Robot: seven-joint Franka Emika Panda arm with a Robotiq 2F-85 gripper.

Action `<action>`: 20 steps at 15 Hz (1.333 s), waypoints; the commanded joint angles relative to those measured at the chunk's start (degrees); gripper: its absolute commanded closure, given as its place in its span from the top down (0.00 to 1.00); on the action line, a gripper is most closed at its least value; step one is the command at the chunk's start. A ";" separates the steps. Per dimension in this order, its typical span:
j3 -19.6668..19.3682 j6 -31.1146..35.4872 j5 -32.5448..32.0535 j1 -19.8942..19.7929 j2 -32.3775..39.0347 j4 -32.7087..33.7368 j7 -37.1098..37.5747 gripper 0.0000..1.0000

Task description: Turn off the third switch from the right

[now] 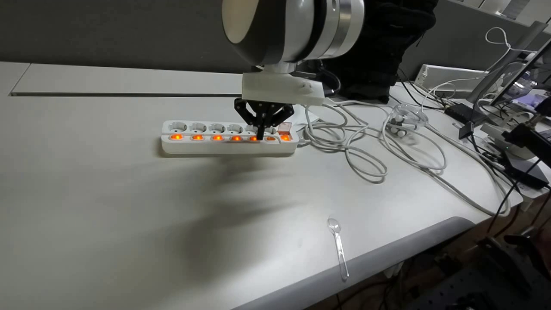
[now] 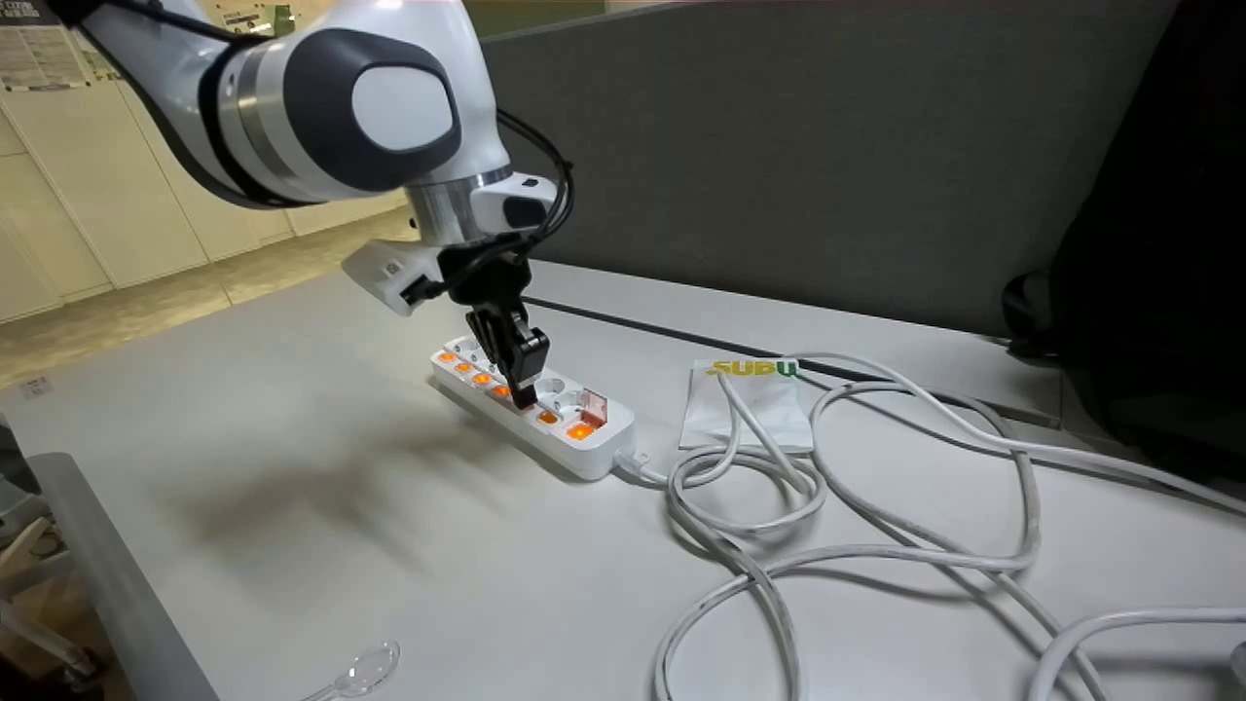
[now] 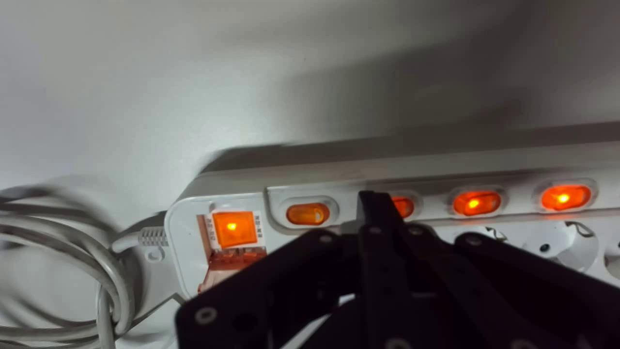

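Observation:
A white power strip (image 1: 228,148) lies on the table with a row of orange switches; it also shows in an exterior view (image 2: 611,448) and the wrist view (image 3: 315,175). The third switch from the right (image 1: 252,138) glows and is partly hidden by my fingertips; part shows in the wrist view (image 3: 403,207). My gripper (image 1: 260,133) is shut and empty, its tips at that switch's edge; contact cannot be told. It also shows in an exterior view (image 2: 526,397) and the wrist view (image 3: 375,201). The second switch from the right (image 3: 307,214) looks dimmer than the others.
The square end switch (image 3: 235,229) has a raised clear red cover (image 2: 593,407). Looped grey cables (image 1: 344,144) and a white packet (image 2: 750,419) lie past that end. A clear spoon (image 1: 339,247) lies near the front edge. A grey partition (image 1: 129,34) stands behind.

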 commanded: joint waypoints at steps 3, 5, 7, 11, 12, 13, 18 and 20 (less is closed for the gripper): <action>0.30 1.23 0.23 0.16 -0.02 -0.38 0.87 0.00; 0.51 1.18 0.38 0.10 0.15 -0.28 0.77 0.00; 0.69 1.14 0.52 0.01 0.40 -0.16 0.68 0.00; 0.80 1.01 0.99 -0.26 1.13 0.23 0.67 0.00; 0.91 1.00 1.28 -0.43 1.36 0.35 0.56 0.00; 1.46 0.85 2.12 -1.11 1.75 0.60 0.01 0.00; 1.69 1.96 4.54 -2.71 4.53 1.74 -0.28 0.00; 2.14 2.42 5.71 -3.33 5.29 1.94 -0.60 0.00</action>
